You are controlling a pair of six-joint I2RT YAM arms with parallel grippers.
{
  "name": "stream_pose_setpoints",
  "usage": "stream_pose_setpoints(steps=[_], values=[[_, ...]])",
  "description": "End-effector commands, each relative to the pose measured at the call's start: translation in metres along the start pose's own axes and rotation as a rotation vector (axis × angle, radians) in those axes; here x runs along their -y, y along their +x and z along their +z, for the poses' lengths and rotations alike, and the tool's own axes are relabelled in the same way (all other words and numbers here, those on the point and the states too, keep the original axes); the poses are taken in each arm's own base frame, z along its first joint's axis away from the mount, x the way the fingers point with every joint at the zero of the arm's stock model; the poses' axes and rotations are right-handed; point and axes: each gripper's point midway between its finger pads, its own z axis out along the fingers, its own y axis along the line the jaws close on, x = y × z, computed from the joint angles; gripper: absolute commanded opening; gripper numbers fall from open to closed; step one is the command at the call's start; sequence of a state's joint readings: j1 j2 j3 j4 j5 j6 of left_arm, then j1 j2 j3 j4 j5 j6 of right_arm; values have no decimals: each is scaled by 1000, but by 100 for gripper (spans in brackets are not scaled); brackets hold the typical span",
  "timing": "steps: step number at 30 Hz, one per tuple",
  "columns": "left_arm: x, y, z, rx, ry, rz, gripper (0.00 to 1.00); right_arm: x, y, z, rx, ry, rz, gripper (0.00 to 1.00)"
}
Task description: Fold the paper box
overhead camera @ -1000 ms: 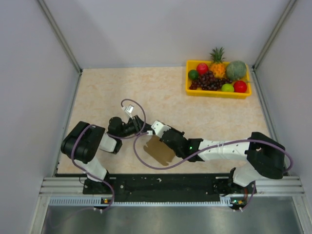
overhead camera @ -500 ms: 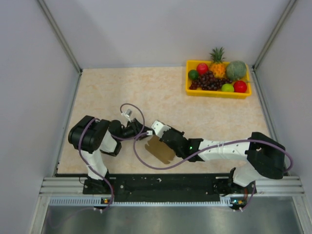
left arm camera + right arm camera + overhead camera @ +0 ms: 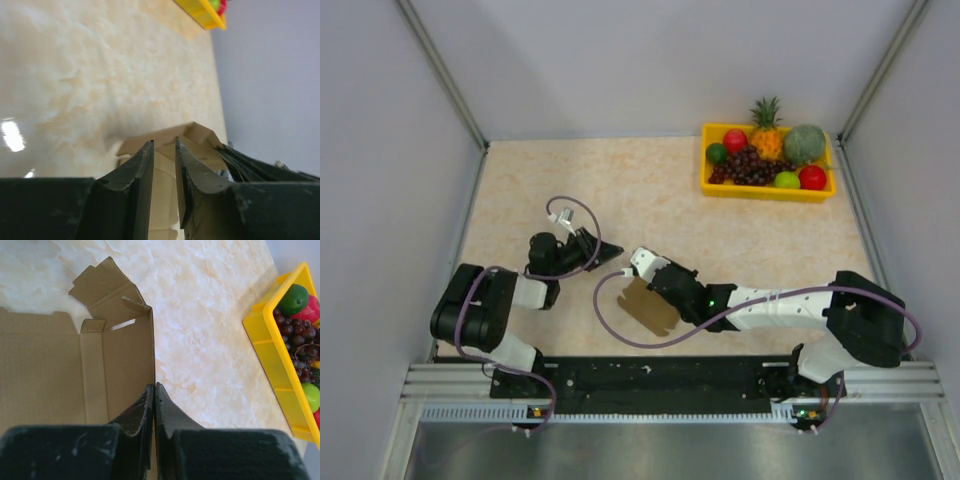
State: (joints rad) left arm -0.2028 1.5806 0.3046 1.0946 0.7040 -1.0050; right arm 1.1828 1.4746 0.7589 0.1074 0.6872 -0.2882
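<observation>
Seen from above, a pale marbled table (image 3: 570, 190) holds everything, and we place each thing by the paper box (image 3: 645, 305), which sits near the front edge, a little left of the middle.

Just left of the box and slightly behind it, the left gripper (image 3: 610, 258) points toward it without touching it. In its wrist view, the jaws stand a narrow gap apart with nothing between them, and the brown cardboard shows beyond the tips.

The box is plain brown cardboard, partly folded, with an open inside that holds nothing. One wall stands upright, and notched flaps spread flat at its far end.

At the box's back edge, the right gripper (image 3: 640, 263) has its jaws closed, pinching the upright wall.

Far to the right of the box and well behind it, a yellow tray (image 3: 765, 192) sits at the table's back corner. It holds a pineapple (image 3: 767, 130), a green melon (image 3: 804, 143), dark grapes (image 3: 748, 167), two red fruits and two small green ones.
</observation>
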Motion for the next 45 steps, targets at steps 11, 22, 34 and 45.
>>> stream_pose_setpoints(steps=[11,22,34,45], values=[[-44,4,39,-289,-237,103,37,-4,-11,-2,41,-19,24,0],[-24,23,32,-314,-181,199,32,-6,-11,-1,35,-29,9,0],[-5,37,31,-328,-149,354,48,-5,-13,-2,37,-32,16,0],[-2,37,35,-290,-186,550,52,-8,-13,-2,39,-46,19,0]])
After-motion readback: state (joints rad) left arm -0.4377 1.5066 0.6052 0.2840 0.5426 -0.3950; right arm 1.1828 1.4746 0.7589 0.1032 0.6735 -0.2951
